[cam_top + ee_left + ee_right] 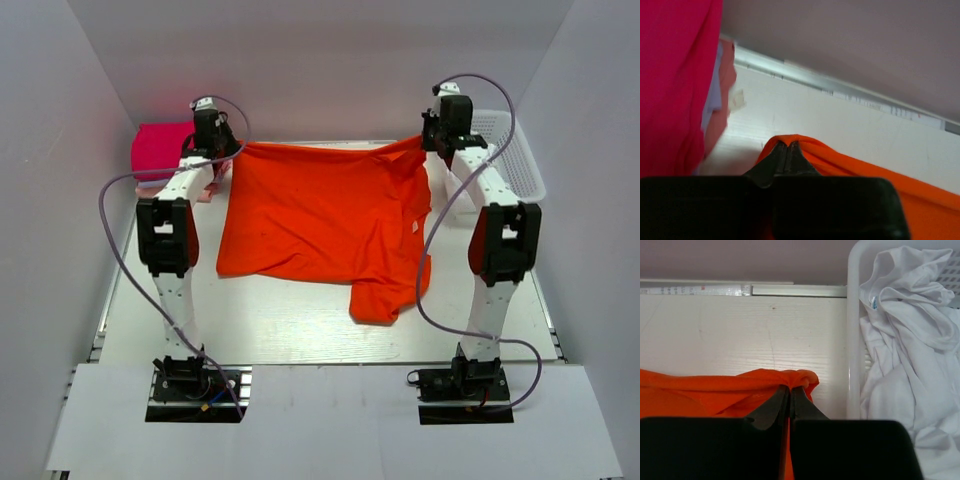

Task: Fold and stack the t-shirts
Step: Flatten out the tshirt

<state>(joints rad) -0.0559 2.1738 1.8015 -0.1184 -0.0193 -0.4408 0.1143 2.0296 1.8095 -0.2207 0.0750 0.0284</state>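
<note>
Both my left gripper (pixel 788 146) and right gripper (pixel 790 388) clench the bright orange-red cloth t-shirt (pixel 320 215) near the frame's top; I should hold that edge taut and level.

the folded stack at the far left is partly hidden: from above, the left arm (pixel 185 180) covers its near side. in the left wrist view the magenta shirt (pixel 675 85) runs off the edge, blurred, and the paler layers (pixel 715 100) beneath smear together. the basket (pixel 854 340) is cut off at the right; its white cloth (pixel 910 350) is too crumpled to name. the orange shirt (pixel 320 220) has its pinched corners buried in the left gripper (pixel 788 146) and right gripper (pixel 790 388).
</note>
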